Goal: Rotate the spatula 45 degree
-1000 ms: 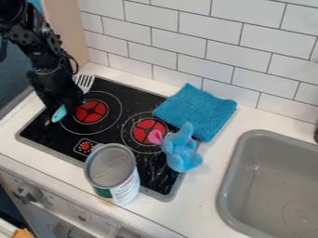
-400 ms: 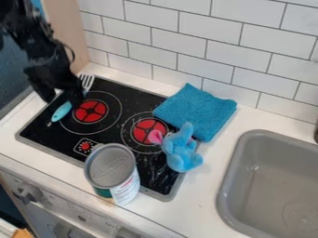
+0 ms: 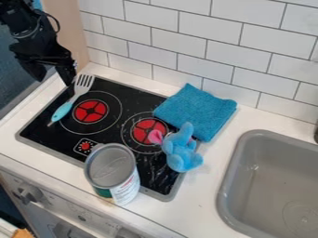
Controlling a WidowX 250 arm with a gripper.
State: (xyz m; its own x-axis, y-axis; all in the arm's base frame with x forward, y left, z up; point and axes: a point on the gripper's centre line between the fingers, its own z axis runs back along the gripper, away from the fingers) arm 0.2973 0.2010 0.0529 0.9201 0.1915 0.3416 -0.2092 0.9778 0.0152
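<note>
Turning the slotted, turquoise-handled spatula seems finished or between grips: it lies slantwise on the flat black stovetop, beside a round red burner. The black two-fingered hand gapes wide near its slotted end; next I'd check the angle, then withdraw or regrip.

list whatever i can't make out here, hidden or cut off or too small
All in the camera view:
- Can's contents: hidden by its gray top.
- Can's small print: too small.
- Blue cloth under the plush toy: covered by the toy.
- Sink's far extent: cut off by the right and bottom edges.
- Dark object: cut off by the right edge.
- Pincer touching spatula or not: the single slanted angle obscures depth.
</note>
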